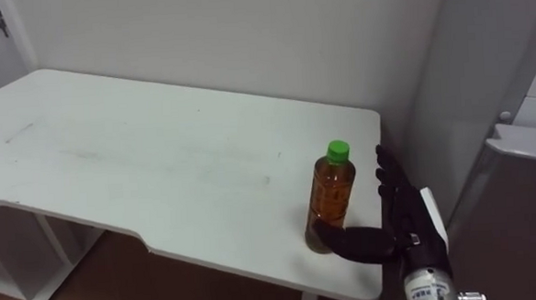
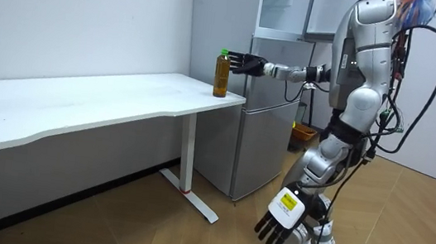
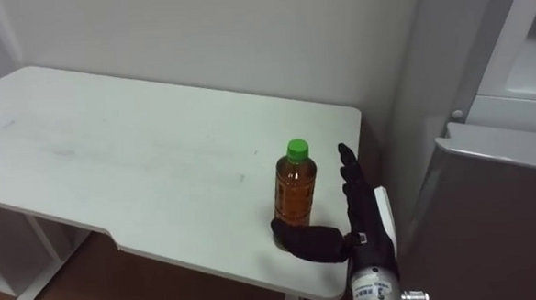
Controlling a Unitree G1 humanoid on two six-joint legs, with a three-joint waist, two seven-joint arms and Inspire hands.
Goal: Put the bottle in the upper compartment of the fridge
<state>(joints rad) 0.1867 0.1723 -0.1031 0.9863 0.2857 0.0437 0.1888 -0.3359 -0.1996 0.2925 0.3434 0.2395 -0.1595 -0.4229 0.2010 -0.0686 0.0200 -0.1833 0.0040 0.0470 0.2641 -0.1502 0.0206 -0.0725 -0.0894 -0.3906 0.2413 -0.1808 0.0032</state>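
Black right hand point(image 1: 400, 218) at table's near right corner: fingers straight and upright just right of bottle, thumb stretched across front of bottle's base, nothing gripped. Clear plastic bottle point(image 1: 331, 197) of amber liquid, green cap, stands upright on white desk-style table point(image 1: 140, 157). Label print too small to read. Grey fridge point(image 2: 270, 103) just beside table. Left hand point(image 2: 276, 227) hangs low, fingers relaxed.

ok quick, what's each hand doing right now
Right hand: open, fingers straight beside the bottle, thumb in front of its base.
Left hand: open, hanging low at the robot's side.
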